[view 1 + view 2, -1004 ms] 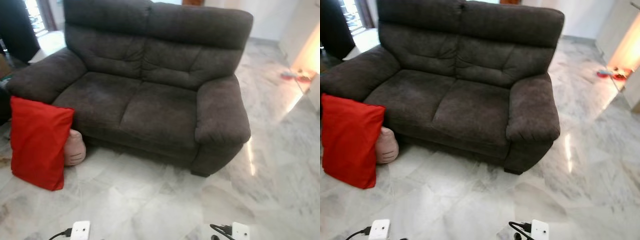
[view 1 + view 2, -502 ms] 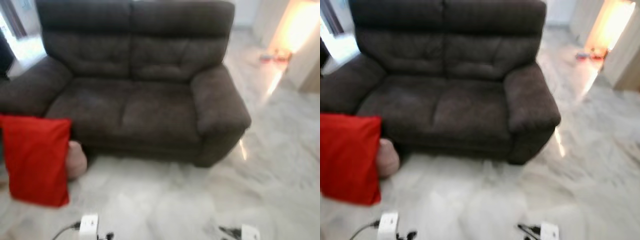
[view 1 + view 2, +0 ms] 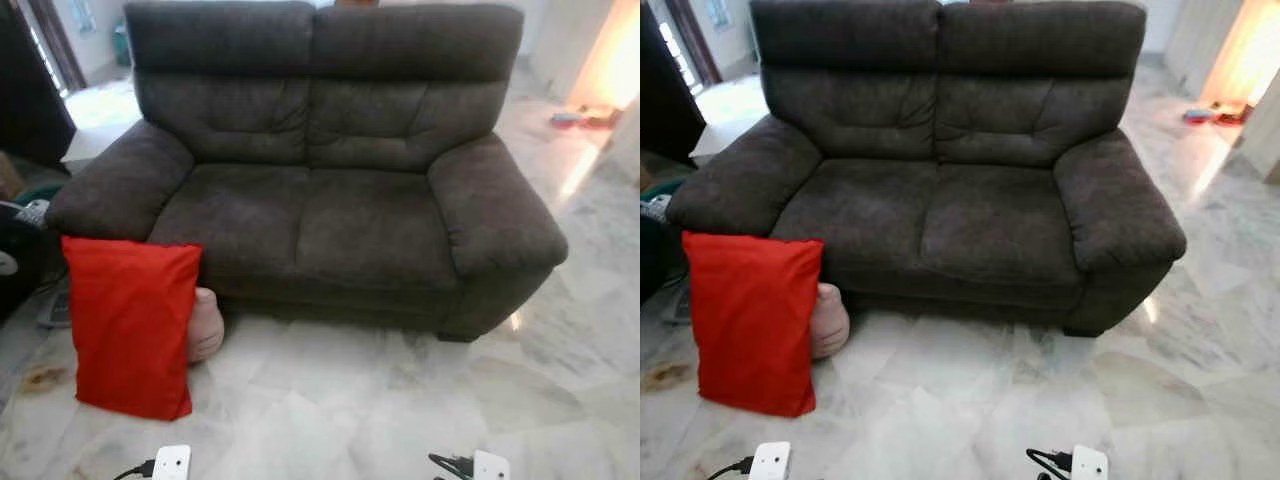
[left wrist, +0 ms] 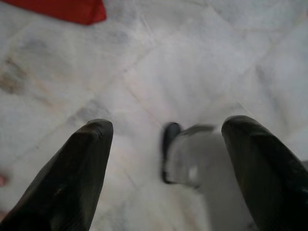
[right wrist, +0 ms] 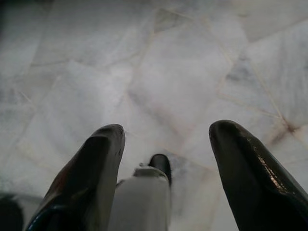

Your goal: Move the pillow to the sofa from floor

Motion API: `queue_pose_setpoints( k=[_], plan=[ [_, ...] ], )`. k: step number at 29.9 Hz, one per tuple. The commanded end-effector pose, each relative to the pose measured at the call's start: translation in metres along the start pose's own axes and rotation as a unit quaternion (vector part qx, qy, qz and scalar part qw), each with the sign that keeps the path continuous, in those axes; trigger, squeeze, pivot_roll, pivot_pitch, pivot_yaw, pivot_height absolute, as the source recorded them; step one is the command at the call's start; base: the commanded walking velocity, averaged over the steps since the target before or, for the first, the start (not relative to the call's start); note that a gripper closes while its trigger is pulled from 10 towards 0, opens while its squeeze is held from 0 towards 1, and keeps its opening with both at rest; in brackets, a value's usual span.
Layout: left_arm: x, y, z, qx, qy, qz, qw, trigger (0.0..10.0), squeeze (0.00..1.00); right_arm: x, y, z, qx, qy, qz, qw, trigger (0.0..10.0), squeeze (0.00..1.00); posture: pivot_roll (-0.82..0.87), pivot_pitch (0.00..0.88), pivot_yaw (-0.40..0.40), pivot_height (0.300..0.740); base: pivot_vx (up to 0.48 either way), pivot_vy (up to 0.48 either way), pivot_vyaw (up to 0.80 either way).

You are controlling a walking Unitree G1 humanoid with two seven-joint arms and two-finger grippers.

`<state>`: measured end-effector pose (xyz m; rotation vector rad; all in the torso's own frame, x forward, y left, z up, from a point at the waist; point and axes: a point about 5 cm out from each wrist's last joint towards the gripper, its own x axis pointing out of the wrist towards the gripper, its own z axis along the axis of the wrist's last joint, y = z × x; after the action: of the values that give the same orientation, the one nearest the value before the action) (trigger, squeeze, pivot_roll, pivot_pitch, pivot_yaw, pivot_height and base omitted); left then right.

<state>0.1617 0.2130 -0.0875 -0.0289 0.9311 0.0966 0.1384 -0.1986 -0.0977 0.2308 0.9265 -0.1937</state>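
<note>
red pillow (image 3: 131, 326) on floor (image 3: 330, 400), against sofa (image 3: 330, 180)

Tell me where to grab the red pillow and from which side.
Grip the pillow by its two upper corners, both grippers coming from the front. It stands upright on the floor, leaning against the sofa, so its top edge is free and probably easiest to pinch.

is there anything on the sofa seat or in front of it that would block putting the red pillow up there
Nothing visible does. The red pillow stands on the floor against the sofa by its armrest, with a pink plush tucked behind it. The seat cushions look bare.
</note>
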Motion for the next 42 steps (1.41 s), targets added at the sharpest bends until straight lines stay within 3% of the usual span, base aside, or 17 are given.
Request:
queue_pose_setpoints(
  k=[1, 31, 42],
  plan=[
    [-0.0018, 0.0078, -0.0040, 0.004, 0.009, 0.010, 1.000, 10.0, 0.00, 0.0015, 0.0053, 0.0031, 0.004, -0.006, 0.006, 1.000, 10.0, 0.00, 0.03, 0.000, -0.022, 0.740, 0.000, 0.428, 0.00],
    [-0.0015, 0.0076, -0.0030, 0.005, 0.008, 0.011, 1.000, 10.0, 0.00, 0.0020, 0.0057, 0.0039, 0.000, -0.003, 0.008, 1.000, 10.0, 0.00, 0.03, 0.000, -0.022, 0.740, 0.000, 0.430, 0.00],
    [-0.0015, 0.0080, -0.0037, 0.007, 0.012, 0.011, 1.000, 10.0, 0.00, 0.0019, 0.0061, 0.0038, 0.000, -0.004, 0.010, 1.000, 10.0, 0.00, 0.03, 0.000, -0.021, 0.740, 0.000, 0.000, 0.00]
  ],
)
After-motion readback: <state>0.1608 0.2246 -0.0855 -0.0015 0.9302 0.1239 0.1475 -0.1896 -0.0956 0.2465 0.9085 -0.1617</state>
